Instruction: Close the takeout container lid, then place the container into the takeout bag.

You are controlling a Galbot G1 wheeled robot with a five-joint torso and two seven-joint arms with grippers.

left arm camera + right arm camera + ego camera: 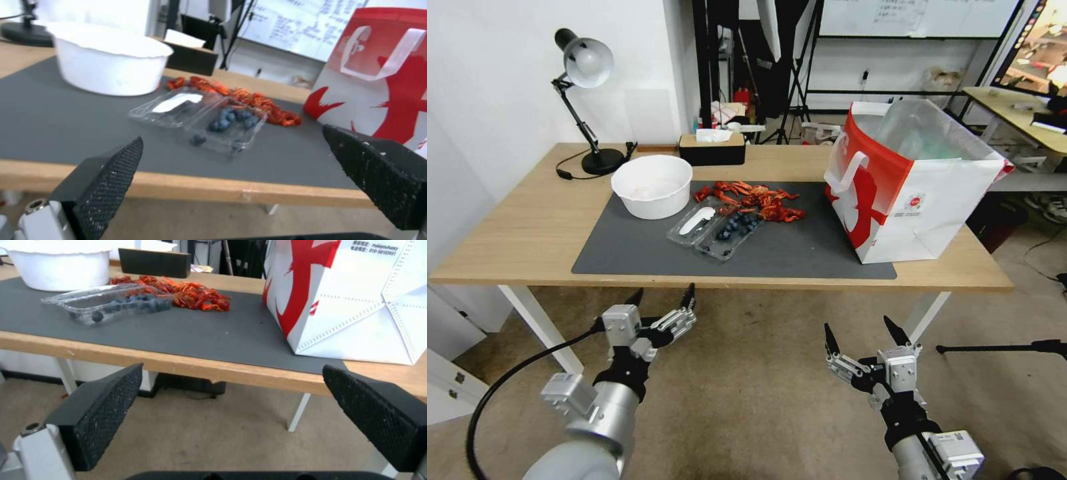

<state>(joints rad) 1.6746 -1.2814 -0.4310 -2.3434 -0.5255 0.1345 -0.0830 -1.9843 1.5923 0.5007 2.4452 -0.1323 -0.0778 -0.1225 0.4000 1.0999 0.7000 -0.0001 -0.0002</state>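
Note:
The takeout container [730,233] [225,128] [118,306] lies open on the grey mat, dark blueberries in its tray half. Its clear lid [692,222] [175,105], with a white oval sticker, is folded flat toward the white bowl. The red-and-white takeout bag [910,180] [382,73] [356,293] stands upright and open at the table's right end. My left gripper [662,300] [231,180] is held open in front of the table's front edge, above table height, empty. My right gripper [860,333] [231,413] is also open and empty, lower on the right.
A big white bowl [652,185] stands left of the container, with a pile of red crayfish [760,199] behind it. A desk lamp [587,80] and a black tissue box [712,148] sit at the back. The table's front edge [727,279] lies between grippers and mat.

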